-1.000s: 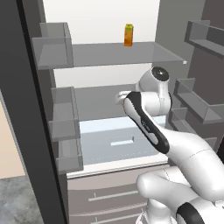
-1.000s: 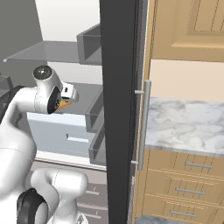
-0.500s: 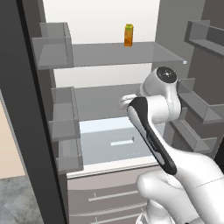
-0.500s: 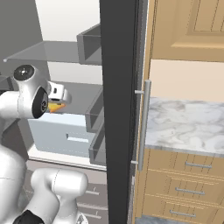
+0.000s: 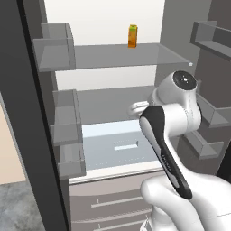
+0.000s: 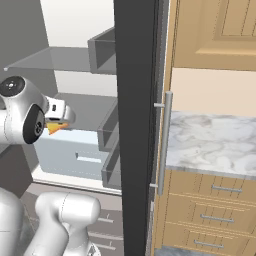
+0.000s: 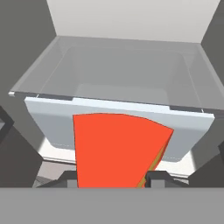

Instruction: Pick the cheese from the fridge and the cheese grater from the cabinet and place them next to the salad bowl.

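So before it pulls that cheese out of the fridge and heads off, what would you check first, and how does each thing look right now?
1. Cheese sits between the fingers of the gripper: ok, the red side fills the gap in the hand view.
2. Grip firm enough to carry: cannot tell.
3. Cheese is off the shelf: ok, in the right base view the wedge hangs in the air in front of the pale drawer.
4. Fridge door open wide enough for the way out: ok.
5. Orange carton on the upper shelf out of the way: ok, it stands well above the arm.
6. Room beside the salad bowl: cannot tell.
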Robot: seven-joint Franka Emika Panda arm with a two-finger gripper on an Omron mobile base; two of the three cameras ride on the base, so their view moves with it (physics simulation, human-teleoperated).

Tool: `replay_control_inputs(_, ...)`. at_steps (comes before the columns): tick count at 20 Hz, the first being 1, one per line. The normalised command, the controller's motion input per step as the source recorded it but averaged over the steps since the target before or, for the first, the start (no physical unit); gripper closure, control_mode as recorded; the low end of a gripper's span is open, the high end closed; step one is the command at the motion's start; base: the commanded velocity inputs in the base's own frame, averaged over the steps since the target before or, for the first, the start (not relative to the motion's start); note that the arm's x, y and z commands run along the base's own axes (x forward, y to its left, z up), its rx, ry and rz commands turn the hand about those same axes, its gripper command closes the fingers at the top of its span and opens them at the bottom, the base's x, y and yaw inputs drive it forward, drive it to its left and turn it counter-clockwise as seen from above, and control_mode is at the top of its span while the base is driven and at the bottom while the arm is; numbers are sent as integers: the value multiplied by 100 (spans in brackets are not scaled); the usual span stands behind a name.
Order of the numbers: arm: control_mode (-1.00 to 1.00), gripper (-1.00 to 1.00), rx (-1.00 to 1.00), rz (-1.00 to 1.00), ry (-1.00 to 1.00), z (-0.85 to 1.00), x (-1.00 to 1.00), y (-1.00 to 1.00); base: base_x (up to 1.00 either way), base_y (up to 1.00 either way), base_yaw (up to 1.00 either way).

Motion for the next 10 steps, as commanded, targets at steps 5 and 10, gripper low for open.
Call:
replay_control_inputs(5, -100, 100, 0, 0, -1, 7, -20, -2, 0, 0, 0)
replay_control_inputs(10, -100, 100, 0, 0, 0, 0, 0, 0, 0, 0, 0)
